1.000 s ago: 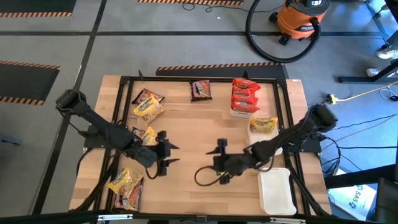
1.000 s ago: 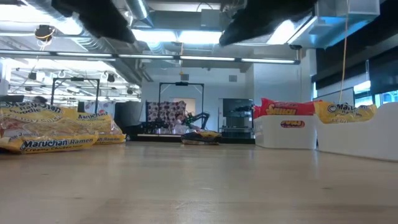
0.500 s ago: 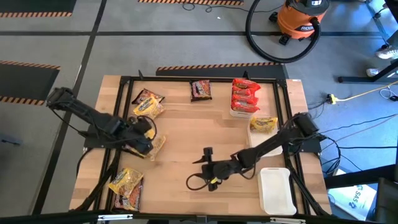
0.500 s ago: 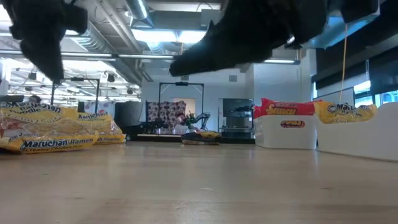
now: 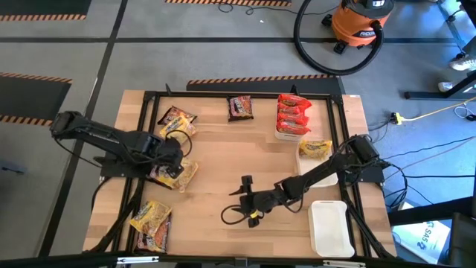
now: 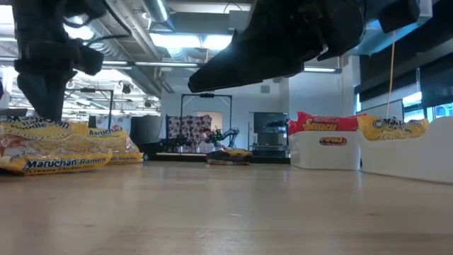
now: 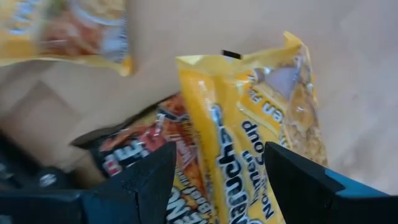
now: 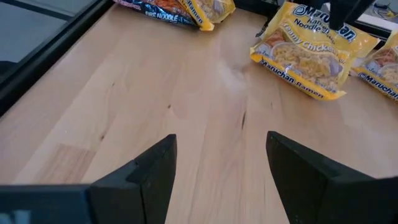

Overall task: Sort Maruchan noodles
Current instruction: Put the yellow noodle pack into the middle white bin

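Barely started tbh: red packets (image 5: pixel 292 115) and one yellow (image 5: pixel 315 149) trayed, rest loose on counter (image 5: pixel 223 160), left end effector (image 7: pixel 217 180) part open over yellow packet (image 7: pixel 261 130).

We see a table (image 5: pixel 223 160) of pale, smooth, matt wood with visible grain, framed by black metal bars (image 5: pixel 245 95). The noodle packets (image 7: pixel 261 143) at the centre of the left wrist view are glossy, crinkled plastic film. At the high view's lower right, a white tray (image 5: pixel 331 227) looks like smooth, hard plastic. The gripper fingers (image 8: pixel 143 180) are dark matt plastic.
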### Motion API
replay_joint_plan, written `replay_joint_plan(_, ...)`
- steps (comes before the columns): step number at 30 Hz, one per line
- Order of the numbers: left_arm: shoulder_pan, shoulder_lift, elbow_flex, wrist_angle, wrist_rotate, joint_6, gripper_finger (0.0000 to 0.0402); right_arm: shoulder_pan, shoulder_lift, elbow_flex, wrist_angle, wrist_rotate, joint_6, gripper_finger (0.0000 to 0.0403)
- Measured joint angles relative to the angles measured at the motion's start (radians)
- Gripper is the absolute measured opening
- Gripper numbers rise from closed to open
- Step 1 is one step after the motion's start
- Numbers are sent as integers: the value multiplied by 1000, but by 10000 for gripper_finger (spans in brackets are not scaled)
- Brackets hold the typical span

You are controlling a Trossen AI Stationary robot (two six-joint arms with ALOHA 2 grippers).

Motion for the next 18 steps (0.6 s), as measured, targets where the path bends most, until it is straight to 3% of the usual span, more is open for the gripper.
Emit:
replay_joint_plan(10,67,0,-76,143,98,142,228,0,0,0,-1,0,0,225)
replay_joint_plan(18,62,0,-77,227,123,202,139,0,0,0,5,0,-16,225)
